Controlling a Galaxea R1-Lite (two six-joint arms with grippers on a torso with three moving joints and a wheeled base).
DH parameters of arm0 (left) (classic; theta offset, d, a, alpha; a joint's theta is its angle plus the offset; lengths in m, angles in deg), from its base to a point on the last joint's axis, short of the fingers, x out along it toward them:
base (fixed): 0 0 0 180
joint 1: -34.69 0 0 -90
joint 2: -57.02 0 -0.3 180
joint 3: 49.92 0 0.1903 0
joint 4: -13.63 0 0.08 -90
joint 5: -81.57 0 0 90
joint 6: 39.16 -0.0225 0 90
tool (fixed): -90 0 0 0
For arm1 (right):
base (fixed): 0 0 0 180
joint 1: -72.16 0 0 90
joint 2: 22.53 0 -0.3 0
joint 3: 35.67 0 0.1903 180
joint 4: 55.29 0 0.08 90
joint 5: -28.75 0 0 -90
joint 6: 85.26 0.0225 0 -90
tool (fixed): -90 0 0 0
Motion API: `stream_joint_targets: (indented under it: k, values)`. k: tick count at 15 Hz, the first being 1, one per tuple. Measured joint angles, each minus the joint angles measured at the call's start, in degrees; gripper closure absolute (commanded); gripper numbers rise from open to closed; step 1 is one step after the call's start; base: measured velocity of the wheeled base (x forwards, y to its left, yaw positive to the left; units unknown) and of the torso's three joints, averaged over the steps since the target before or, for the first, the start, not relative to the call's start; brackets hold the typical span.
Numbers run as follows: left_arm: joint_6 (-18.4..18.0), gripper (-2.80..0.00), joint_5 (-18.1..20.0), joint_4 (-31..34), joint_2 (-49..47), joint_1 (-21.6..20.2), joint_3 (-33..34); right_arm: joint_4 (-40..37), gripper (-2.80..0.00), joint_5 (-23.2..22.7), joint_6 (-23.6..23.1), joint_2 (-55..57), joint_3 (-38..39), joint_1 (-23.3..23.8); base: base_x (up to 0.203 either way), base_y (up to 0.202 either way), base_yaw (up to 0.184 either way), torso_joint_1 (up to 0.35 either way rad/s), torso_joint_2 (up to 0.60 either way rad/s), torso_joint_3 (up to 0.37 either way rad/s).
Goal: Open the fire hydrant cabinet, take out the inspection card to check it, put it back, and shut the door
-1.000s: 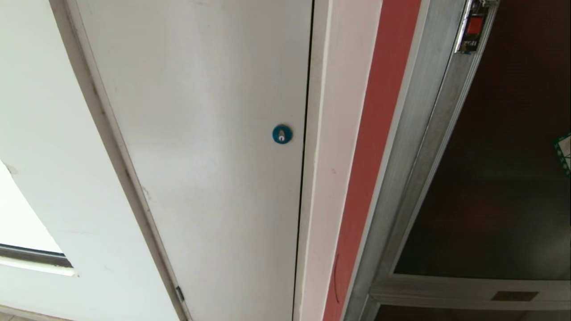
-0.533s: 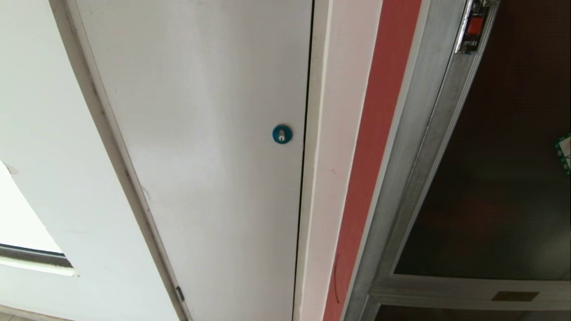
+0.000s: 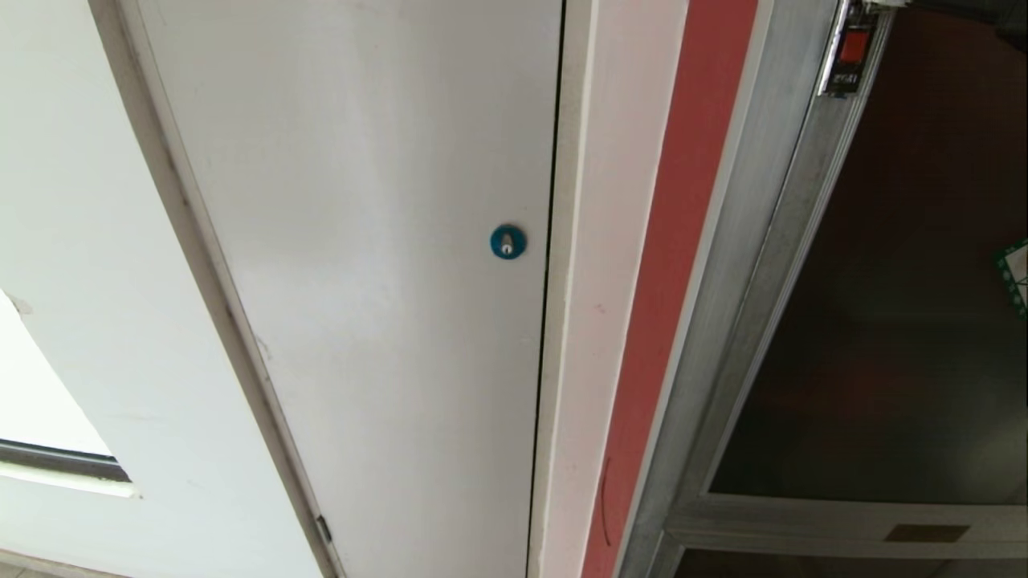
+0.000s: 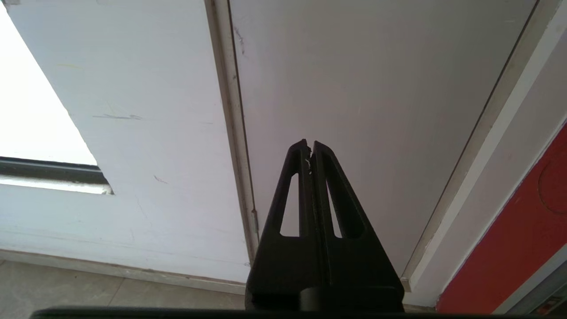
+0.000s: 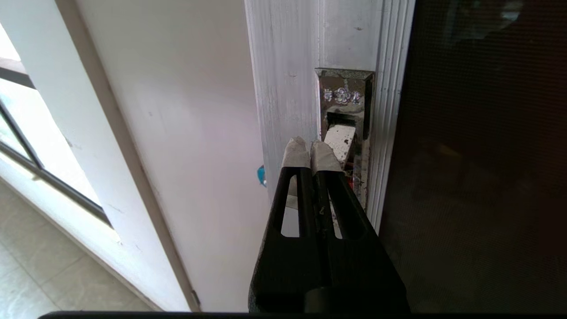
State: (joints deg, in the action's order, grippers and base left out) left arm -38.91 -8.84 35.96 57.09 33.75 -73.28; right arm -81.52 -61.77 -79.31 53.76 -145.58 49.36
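right tool (image 5: 310, 148) pinched fully closed, empty, tips at the latch (image 5: 344, 133) on the door (image 5: 478, 155); left tool (image 4: 309, 148) closed, empty, before the white door (image 4: 354, 88).

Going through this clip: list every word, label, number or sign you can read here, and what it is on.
Nothing can be read here.
Latch plate: embossed marks, too worn to read.
Green-and-white sticker on the door: cut off at the frame edge, print too small.
Small plate on the lower frame: no print can be made out.
Blue lock: keyhole only.
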Motion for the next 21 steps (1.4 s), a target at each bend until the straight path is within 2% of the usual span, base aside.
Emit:
stream_joint_targets:
  k: [7, 21]
  values:
    - [0.0, 0.0, -0.02, 0.0, 0.0, 0.0, 0.0, 0.11, 0.0, 0.22, 0.0, 0.19, 1.24, 2.93, 0.0, 0.0, 0.0, 0.0, 0.0, 0.0]
    - [0.0, 0.0, 0.0, 0.0, 0.0, 0.0, 0.0, 1.83, 0.0, -0.17, -0.09, 1.66, 3.16, 3.14, 0.0, 0.0, 0.0, 0.0, 0.0, 0.0]
